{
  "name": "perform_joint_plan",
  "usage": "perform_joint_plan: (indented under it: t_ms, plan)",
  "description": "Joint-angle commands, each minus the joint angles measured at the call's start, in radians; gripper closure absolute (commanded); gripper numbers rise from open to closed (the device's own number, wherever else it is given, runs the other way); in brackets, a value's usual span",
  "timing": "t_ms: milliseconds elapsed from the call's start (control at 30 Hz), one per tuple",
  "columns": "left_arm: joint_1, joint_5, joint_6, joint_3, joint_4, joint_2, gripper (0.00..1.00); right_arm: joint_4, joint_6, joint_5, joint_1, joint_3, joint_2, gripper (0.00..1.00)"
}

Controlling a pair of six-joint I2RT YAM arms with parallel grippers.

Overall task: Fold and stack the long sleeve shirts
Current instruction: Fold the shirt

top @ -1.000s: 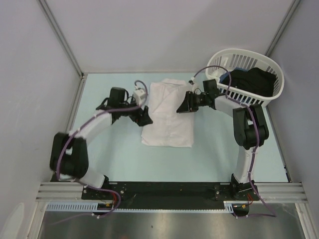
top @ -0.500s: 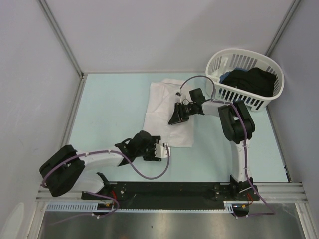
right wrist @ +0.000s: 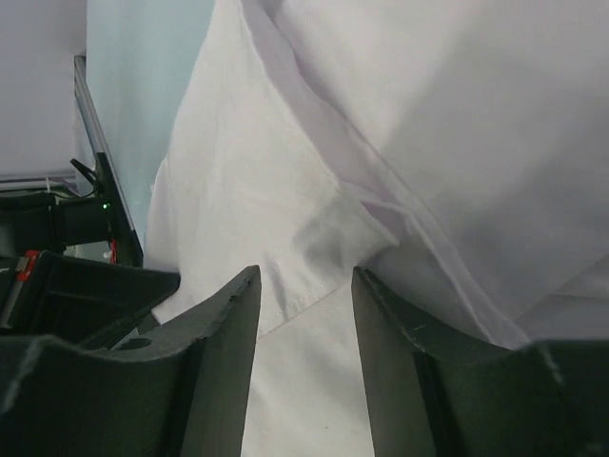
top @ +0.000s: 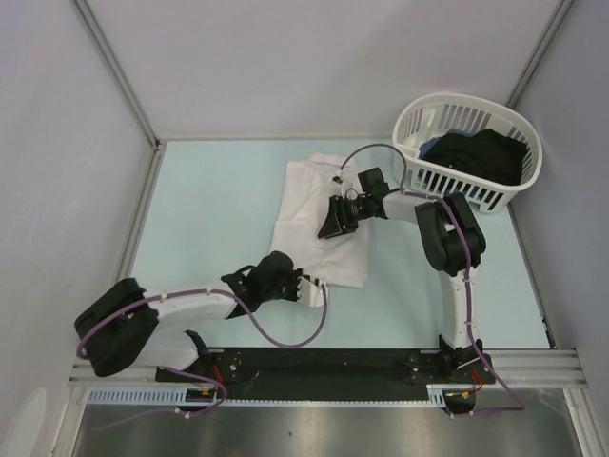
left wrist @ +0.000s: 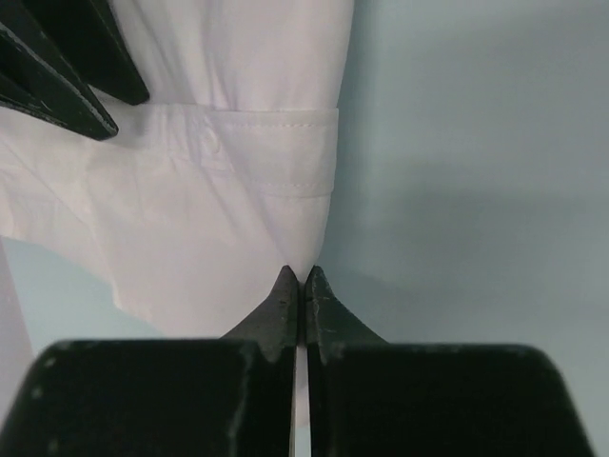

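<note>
Top view: the white shirt (top: pixel 319 205) lies mid-table, with the basket (top: pixel 514 129) at its 2 o'clock. The left gripper (top: pixel 301 288) is at its 6 o'clock hem and the right gripper (top: pixel 329 228) is over it.
Left wrist: jaws clenched tip to tip at the hem's edge.
Right wrist: jaws parted above creased cloth.

Overhead view; both wrist close-ups on shirt (left wrist: pixel 238 171)

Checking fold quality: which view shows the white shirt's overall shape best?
Top external: nearly the whole white shirt shows, folded flat. Left wrist shows only its near edge at the shut left end effector; right wrist, just creased folds close up.
</note>
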Motion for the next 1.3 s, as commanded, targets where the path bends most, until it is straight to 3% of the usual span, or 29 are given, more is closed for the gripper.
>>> perform_joint_plan:
  t_ms: [0, 100, 233, 267, 367, 500, 633, 833, 933, 967, 1000, 1167, 1267]
  plan:
    - [-0.039, 0.219, -0.092, 0.116, -0.393, -0.202, 1.0, -0.038, 0.033, -0.013, -0.006, 0.04, -0.16, 0.48]
    - [-0.093, 0.322, -0.167, 0.192, -0.648, -0.297, 1.0, -0.105, 0.003, -0.029, -0.034, 0.079, -0.243, 0.38]
    - [-0.107, 0.578, -0.236, 0.347, -0.994, -0.337, 1.0, -0.239, -0.097, -0.061, -0.08, 0.149, -0.286, 0.27]
    - [-0.105, 0.602, -0.235, 0.373, -1.035, -0.333, 1.0, -0.307, -0.12, -0.07, -0.088, 0.169, -0.283, 0.21]
    - [-0.066, 0.649, -0.217, 0.474, -1.122, -0.272, 1.0, -0.389, -0.174, -0.092, -0.129, 0.208, -0.271, 0.18]
    - [0.097, 0.726, -0.116, 0.664, -1.228, -0.048, 1.0, -0.432, -0.22, -0.106, -0.169, 0.228, -0.252, 0.18]
    - [0.265, 0.763, 0.022, 0.968, -1.349, 0.23, 1.0, -0.483, -0.252, -0.113, -0.204, 0.263, -0.225, 0.18]
    - [0.385, 0.751, 0.119, 1.397, -1.449, 0.676, 0.84, -0.547, -0.323, -0.119, -0.247, 0.294, -0.197, 0.18]
    - [0.41, 0.761, 0.11, 1.557, -1.458, 0.848, 0.72, -0.602, -0.369, -0.124, -0.254, 0.277, -0.192, 0.2]
    - [0.413, 0.764, 0.112, 1.584, -1.457, 0.877, 0.62, -0.612, -0.38, -0.119, -0.254, 0.265, -0.192, 0.21]
    - [0.418, 0.77, 0.103, 1.607, -1.457, 0.929, 0.58, -0.613, -0.387, -0.115, -0.254, 0.237, -0.197, 0.22]
    - [0.505, 0.852, 0.029, 1.639, -1.451, 0.936, 0.5, -0.69, -0.525, -0.038, -0.255, 0.168, -0.217, 0.25]
    - [0.575, 0.91, -0.068, 1.534, -1.391, 0.827, 0.4, -0.693, -0.551, -0.004, -0.252, 0.104, -0.266, 0.28]
